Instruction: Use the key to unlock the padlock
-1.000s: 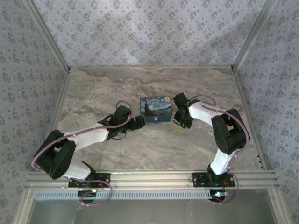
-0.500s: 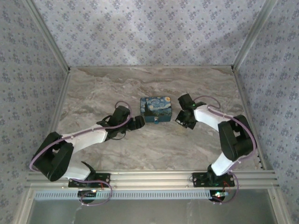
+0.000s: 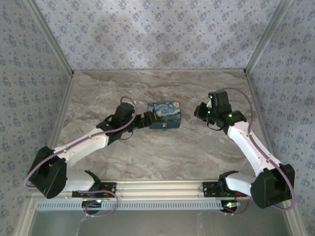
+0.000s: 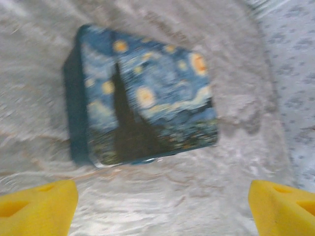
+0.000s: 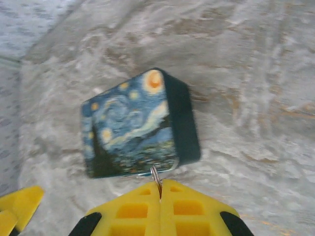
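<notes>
The marble table [image 3: 162, 157] takes up most of the top view, with both arms reaching in from its near edge.

The blue-and-yellow painted tin [image 3: 165, 117] sits flat near the table's middle. Both wrist views show it blurred. From the left wrist, its dark left wall and painted lid [image 4: 147, 108] show. Its near wall is seen only edge-on there, so nothing on that wall can be read.

The left gripper [image 3: 149, 120] hovers well above the table at the tin's left end with its jaws spread wide and nothing in them. In its own view the two yellow fingers [image 4: 39, 206] are cut off by the bottom corners, and bare marble lies between them.

The right gripper [image 3: 200, 112] hangs to the right of the tin, clearly apart from it. Its yellow fingers [image 5: 133, 211] are clenched together. A thin silvery key [image 5: 155, 176] is pinched in the seam, and only its slim top with a small loop sticks out. The rest is buried between the fingers, and the loop overlaps the tin's lower edge in that view.

A yellow piece [image 5: 17, 201] is cropped by the lower left corner of the right wrist view. It belongs to the left gripper.

The padlock [image 3: 164, 128] is a tiny pale speck at the middle of the tin's near wall. It is too small to make out its shape or whether it is locked.
</notes>
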Tool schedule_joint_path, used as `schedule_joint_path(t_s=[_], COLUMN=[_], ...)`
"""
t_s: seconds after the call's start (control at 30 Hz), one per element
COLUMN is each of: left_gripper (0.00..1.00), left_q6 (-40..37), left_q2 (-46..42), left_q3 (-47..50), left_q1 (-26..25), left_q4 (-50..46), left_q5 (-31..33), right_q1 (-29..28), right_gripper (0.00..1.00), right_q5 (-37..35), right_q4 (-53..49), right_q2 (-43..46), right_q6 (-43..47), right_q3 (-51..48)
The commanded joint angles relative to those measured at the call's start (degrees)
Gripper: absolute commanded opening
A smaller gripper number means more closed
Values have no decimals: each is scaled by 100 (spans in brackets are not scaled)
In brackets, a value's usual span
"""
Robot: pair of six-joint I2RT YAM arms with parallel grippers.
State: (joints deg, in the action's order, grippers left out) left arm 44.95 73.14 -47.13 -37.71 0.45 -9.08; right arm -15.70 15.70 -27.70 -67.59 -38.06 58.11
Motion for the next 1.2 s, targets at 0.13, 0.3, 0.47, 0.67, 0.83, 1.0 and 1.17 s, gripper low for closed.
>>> schedule_joint_path(t_s=[0.13, 0.3, 0.47, 0.67, 0.83, 1.0, 1.17], left_gripper=[89, 87, 79, 74, 84, 83, 70], left_q6=[-504, -442, -299, -186, -150, -18, -4], left_q2=[-134, 94, 407, 840, 1167, 1382, 1470], left_q3=[-530, -739, -901, -1215, -1480, -1639, -1744], left_q1=[132, 155, 129, 9, -138, -187, -262], left_q4=[1263, 2045, 2874, 3268, 3486, 3636, 3640], left_q5=[-1537, -2278, -3058, -3548, -3817, -3978, -4127], right_q1=[23, -3, -47, -139, -178, -209, -196], right_gripper=[0, 0, 0, 0, 0, 0, 0], right_q5=[1687, 2083, 2602, 2992, 3329, 3404, 3395], right_q4=[-27, 171, 332, 578, 1020, 1105, 1149], right_q2=[79, 237, 286, 335, 334, 327, 332], right_q6=[3, -288, -615, -922, -1287, -1371, -1419], right_q3=[705, 746, 831, 877, 738, 732, 679])
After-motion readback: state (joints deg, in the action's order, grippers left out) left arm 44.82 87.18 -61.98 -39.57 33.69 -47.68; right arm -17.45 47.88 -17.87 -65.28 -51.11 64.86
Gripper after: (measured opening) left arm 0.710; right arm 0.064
